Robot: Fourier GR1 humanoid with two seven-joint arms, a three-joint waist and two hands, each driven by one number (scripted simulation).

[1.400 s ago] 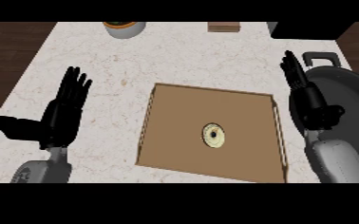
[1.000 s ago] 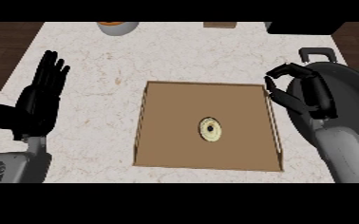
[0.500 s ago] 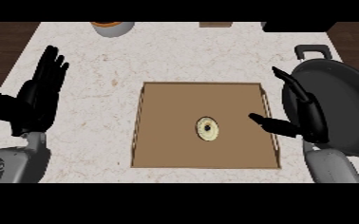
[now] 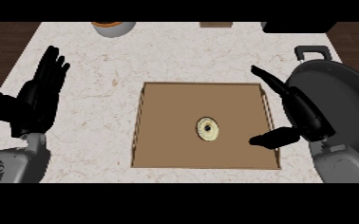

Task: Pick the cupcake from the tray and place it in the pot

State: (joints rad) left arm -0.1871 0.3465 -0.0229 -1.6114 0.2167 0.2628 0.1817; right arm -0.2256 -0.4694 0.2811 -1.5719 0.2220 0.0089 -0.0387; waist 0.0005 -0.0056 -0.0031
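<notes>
Near the middle of the brown tray (image 4: 168, 118) sits the cupcake (image 4: 207, 128), apart from the open right hand (image 4: 307, 117) spread over the tray's right rim, the dark pot (image 4: 338, 88) just beyond it, the open left hand (image 4: 41, 95) resting far left, all on a pale marbled counter (image 4: 182, 57) with a bowl (image 4: 112, 27) at its far edge.

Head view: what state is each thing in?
cupcake: on the tray, untouched.
tray: flat on the counter, holding the cupcake.
pot: uncovered, at the view's right edge.
right hand: open, over the tray's right rim.
left hand: open, resting at the left.
</notes>
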